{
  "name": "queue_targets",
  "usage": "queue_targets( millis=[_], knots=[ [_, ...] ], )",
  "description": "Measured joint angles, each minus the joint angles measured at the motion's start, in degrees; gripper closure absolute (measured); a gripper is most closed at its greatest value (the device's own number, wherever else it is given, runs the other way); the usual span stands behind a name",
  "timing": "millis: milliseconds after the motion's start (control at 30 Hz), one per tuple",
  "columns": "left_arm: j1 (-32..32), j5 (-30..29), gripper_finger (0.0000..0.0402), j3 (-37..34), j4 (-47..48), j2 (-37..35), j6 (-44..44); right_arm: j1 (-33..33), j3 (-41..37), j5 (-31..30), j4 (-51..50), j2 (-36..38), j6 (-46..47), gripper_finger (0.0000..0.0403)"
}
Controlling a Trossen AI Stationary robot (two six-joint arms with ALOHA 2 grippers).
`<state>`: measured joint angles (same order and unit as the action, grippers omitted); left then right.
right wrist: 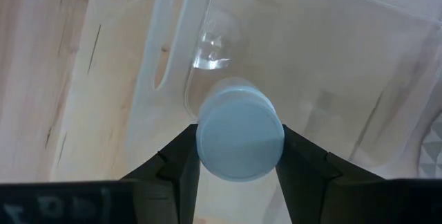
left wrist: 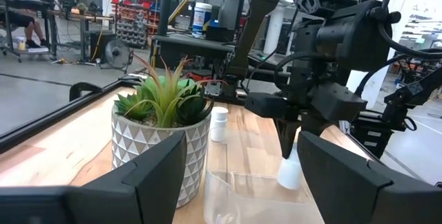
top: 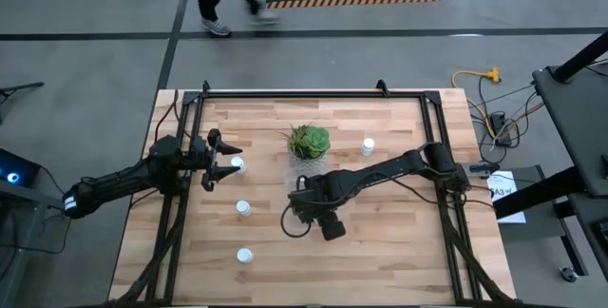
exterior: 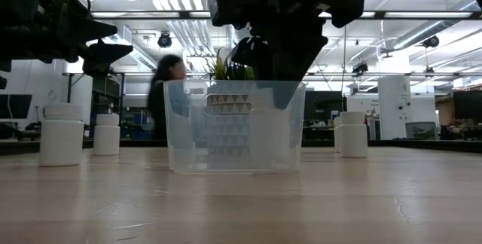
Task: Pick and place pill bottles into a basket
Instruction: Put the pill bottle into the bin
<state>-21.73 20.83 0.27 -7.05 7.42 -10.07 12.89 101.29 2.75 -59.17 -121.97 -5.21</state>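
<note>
- High view: my right gripper (top: 306, 197) hangs over the basket (top: 296, 177), just in front of the plant (top: 309, 142). The left gripper (top: 228, 155) sits at the table's left, fingers spread and empty, just beside a bottle (top: 237, 164). Other bottles stand loose: one nearer the front (top: 243, 207), one nearer still, one right of the plant (top: 368, 144).
- Low view: the right gripper (exterior: 280, 78) reaches down into the top of the basket (exterior: 235, 126). I can't make out the carried bottle here. Bottles stand on the table at left (exterior: 62, 133), (exterior: 106, 133) and right (exterior: 353, 133). A person passes in the room behind.
- Left wrist view: the right gripper (left wrist: 293, 156) holds a bottle (left wrist: 291, 171) just at the rim of the basket (left wrist: 255, 196); a small white thing shows low in the bin, but I can't tell what it is. The left fingers (left wrist: 155, 172) stand wide apart.
- Right wrist view: the fingers (right wrist: 181, 162) are clenched on the bottle (right wrist: 239, 138), with the basket floor (right wrist: 331, 72) straight below.
- My read: this is the placing step, with the bottle at the drop point. Next I need to let go cleanly, then lift straight up clear of the walls.
</note>
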Motion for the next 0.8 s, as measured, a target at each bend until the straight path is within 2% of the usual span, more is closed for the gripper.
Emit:
queue_targets(
  millis=[333,567,800],
  knots=[
    [-0.01,0.0,0.0143,0.0,0.0,0.04,0.01,0.37,-0.19,0.04,0.12,0.0,-1.0,0.0259],
    [0.01,0.0,0.0143,0.0,0.0,-0.01,0.0,0.37,-0.28,0.06,0.17,0.0,-1.03,0.0184],
    [0.01,0.0,0.0143,0.0,0.0,0.0,0.01,0.37,-0.28,0.13,0.02,0.0,-0.94,0.0155]
  ],
)
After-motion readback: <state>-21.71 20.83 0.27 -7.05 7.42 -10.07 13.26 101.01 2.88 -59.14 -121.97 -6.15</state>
